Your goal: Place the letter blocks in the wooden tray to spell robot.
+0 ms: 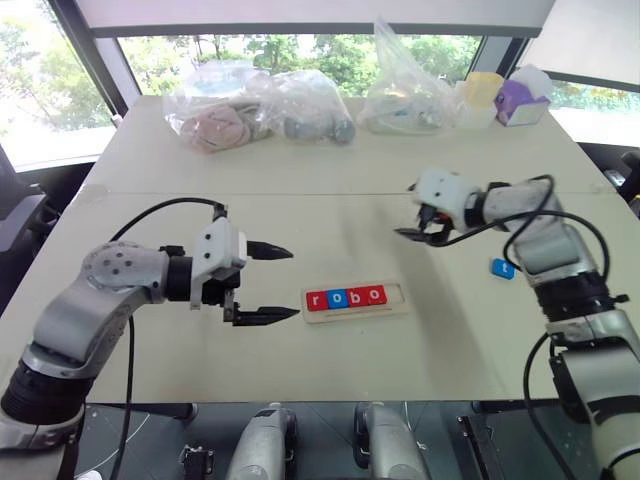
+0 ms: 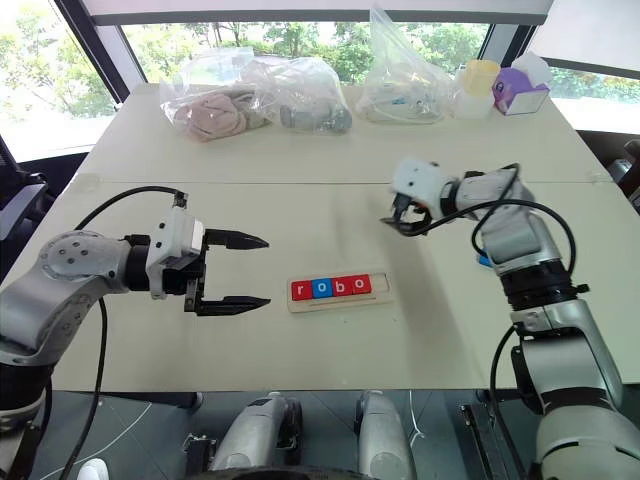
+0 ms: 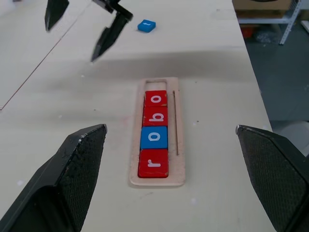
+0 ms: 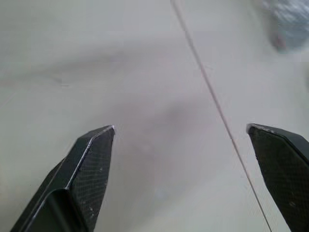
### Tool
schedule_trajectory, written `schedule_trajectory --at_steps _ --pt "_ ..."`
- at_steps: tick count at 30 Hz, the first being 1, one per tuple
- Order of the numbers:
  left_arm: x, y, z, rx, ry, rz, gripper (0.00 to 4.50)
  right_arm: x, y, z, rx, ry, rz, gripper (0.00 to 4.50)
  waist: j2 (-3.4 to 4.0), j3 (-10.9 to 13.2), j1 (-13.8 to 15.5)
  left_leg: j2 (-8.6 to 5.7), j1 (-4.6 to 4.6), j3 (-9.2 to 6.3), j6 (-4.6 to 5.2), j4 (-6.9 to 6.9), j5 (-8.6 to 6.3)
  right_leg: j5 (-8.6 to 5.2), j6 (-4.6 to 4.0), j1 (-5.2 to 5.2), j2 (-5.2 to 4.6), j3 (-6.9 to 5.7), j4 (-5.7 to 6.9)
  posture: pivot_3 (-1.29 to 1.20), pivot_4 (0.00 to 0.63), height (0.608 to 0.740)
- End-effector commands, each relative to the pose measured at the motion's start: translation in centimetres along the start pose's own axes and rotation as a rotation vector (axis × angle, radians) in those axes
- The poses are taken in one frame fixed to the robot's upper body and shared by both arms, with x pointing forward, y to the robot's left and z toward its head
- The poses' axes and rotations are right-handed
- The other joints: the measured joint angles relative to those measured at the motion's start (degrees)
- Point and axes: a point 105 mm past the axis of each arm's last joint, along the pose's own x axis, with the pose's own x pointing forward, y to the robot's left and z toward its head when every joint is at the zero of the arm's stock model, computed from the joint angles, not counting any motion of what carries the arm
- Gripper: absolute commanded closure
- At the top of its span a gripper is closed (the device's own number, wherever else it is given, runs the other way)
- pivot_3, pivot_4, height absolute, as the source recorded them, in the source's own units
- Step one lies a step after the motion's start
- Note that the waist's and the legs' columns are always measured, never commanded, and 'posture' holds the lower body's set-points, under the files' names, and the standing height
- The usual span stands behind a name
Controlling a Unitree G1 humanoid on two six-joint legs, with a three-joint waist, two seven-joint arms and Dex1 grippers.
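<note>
A pale beige surface [image 1: 330, 160] carried everything, with a thin seam [image 1: 300, 193] running straight across it from nine to three o'clock. Along its far edge, at about eleven o'clock, lay a clear plastic bag [image 1: 215, 115] holding something pinkish, and just beside it toward twelve a second clear bag [image 1: 310, 105] held greyish items. At about one o'clock a third, crumpled clear bag [image 1: 405, 95] stood taller. Near it, toward two o'clock, sat a pale yellow container [image 1: 482, 92] touching a purple-and-white box [image 1: 522, 102]. Beyond the surface, windows [image 1: 300, 50] showed green trees.
</note>
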Motion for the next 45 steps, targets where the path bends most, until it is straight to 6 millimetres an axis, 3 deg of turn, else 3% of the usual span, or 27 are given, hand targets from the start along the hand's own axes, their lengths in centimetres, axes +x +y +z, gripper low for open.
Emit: schedule_trajectory --at_steps 1,4,8,15,29,32,35,37,41,45 --pt "0.2 -0.6 0.6 0.025 -0.023 -0.034 0.0 -3.7 -3.5 -2.9 0.229 0.139 -0.332 0.05 0.0 0.0 -0.05 0.0 0.0 0.01 0.0 0.0 0.0 0.0 0.0 -0.01 0.0 0.0 0.0 0.0 0.15 0.74" --pt "0.3 -0.5 0.4 0.02 -0.025 -0.041 0.0 -5.7 -3.2 -4.3 0.4 0.193 -0.489 0.05 0.04 -0.02 -0.11 0.01 0.01 0.01 0.0 0.0 0.0 0.01 -0.01 -0.02 -0.01 0.0 0.03 0.0 0.15 0.74" --pt "0.9 -0.3 0.4 0.02 -0.04 -0.062 0.0 -7.7 0.0 -7.3 0.677 0.309 -0.637 0.05 0.06 -0.06 -0.31 0.04 0.06 0.01 -0.02 0.0 0.01 0.03 -0.01 -0.04 0.02 0.0 0.15 0.0 0.15 0.74" --pt "1.1 0.0 0.4 0.026 -0.046 -0.088 0.0 -8.2 2.8 -9.5 0.941 0.391 -0.7 0.05 0.08 -0.07 -0.3 0.01 0.06 0.02 -0.01 0.02 0.03 -0.02 -0.16 -0.05 0.01 0.03 0.17 0.0 0.15 0.74" --pt "1.0 0.4 0.7 0.043 -0.043 -0.087 0.0 -6.5 4.3 -10.8 1.031 0.415 -0.663 0.05 0.08 -0.07 -0.4 0.02 0.06 -0.01 -0.01 0.01 0.03 -0.02 -0.14 -0.06 0.04 0.03 0.16 0.0 0.15 0.74" --pt "1.1 0.3 0.6 0.044 -0.043 -0.084 0.0 -5.9 4.5 -10.8 1.036 0.414 -0.645 0.91 0.08 -0.07 -0.44 0.02 0.06 -0.01 -0.01 0.01 0.03 -0.04 -0.16 -0.05 0.04 0.02 0.14 0.0 0.15 0.74" --pt "1.1 0.3 0.6 0.045 -0.041 -0.079 0.0 -5.5 4.7 -10.9 1.038 0.413 -0.631 2.56 0.08 -0.07 -0.39 0.02 0.06 -0.01 -0.01 0.01 0.03 -0.03 -0.16 -0.04 0.04 0.03 0.15 0.0 0.15 0.74" --pt "1.1 0.2 0.6 0.044 -0.041 -0.076 0.0 -5.5 4.6 -11.0 1.039 0.412 -0.632 3.35 0.07 -0.08 -0.37 0.02 0.06 -0.02 -0.01 0.01 0.03 -0.03 -0.16 -0.02 0.04 0.03 0.12 0.0 0.15 0.74" --pt "1.1 0.2 0.5 0.041 -0.039 -0.071 0.0 -5.8 4.3 -10.8 1.03 0.41 -0.633 3.35 0.07 -0.08 -0.41 0.02 0.06 -0.03 -0.01 0.01 0.03 -0.06 -0.21 -0.01 0.04 0.03 0.1 0.0 0.15 0.74" --pt "1.0 0.3 0.5 0.041 -0.038 -0.068 0.0 -6.9 4.4 -9.4 1.018 0.393 -0.611 3.35 0.07 -0.08 -0.35 0.02 0.05 -0.05 -0.01 0.0 0.03 -0.07 -0.22 -0.02 0.04 0.02 0.1 0.0 0.15 0.74"
